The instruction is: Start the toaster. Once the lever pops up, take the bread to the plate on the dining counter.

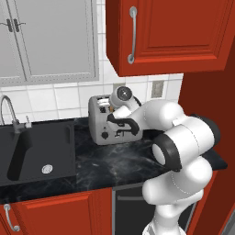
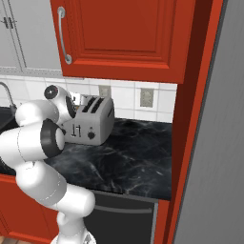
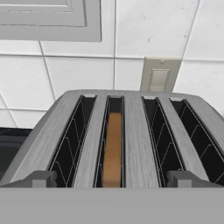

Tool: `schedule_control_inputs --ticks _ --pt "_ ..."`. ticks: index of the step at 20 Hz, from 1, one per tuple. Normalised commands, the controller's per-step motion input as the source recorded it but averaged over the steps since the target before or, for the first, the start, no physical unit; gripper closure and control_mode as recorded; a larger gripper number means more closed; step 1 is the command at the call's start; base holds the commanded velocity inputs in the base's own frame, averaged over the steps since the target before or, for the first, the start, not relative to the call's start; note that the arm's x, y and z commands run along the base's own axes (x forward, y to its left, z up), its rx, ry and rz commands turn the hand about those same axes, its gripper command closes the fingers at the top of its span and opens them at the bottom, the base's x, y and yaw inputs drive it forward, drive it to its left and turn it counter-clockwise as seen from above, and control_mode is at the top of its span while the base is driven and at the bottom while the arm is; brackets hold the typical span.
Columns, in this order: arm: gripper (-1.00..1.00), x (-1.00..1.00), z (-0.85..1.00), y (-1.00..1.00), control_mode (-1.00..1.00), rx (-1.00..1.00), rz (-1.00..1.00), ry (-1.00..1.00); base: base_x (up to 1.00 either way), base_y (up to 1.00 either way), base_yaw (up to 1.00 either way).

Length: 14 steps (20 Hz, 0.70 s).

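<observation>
Toaster stands on the black worktop near the tiled back wall, right of the sink, under the red upper cabinet; its knobs and levers face out toward the robot, which is likely why the arm works it from the front. Bread sits on edge deep in the second slot from the left in the hand view, top edge below the slot rim, so it reads as loaded and not raised; the other three slots look empty. Gripper hangs just over the toaster's front top edge, looking down along the slots; its finger tips sit well apart near the bottom of the hand view, so the jaws are wide and hold nothing. That spread and height would suit coming down on the bread once the lever pops up, judging by the task. Toasting step appears already under way. Wall outlet sits behind the toaster.
</observation>
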Motion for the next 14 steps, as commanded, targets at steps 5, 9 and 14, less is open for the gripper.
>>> schedule_control_inputs --ticks 5,9,14 --pt "-1.00 0.00 0.00 0.00 -1.00 0.00 0.00 0.00 0.00 0.00 0.00" --pt "-1.00 0.00 0.00 0.00 -1.00 0.00 0.00 0.00 0.00 0.00 0.00" --pt "-1.00 0.00 0.00 0.00 -1.00 0.00 0.00 0.00 0.00 0.00 0.00"
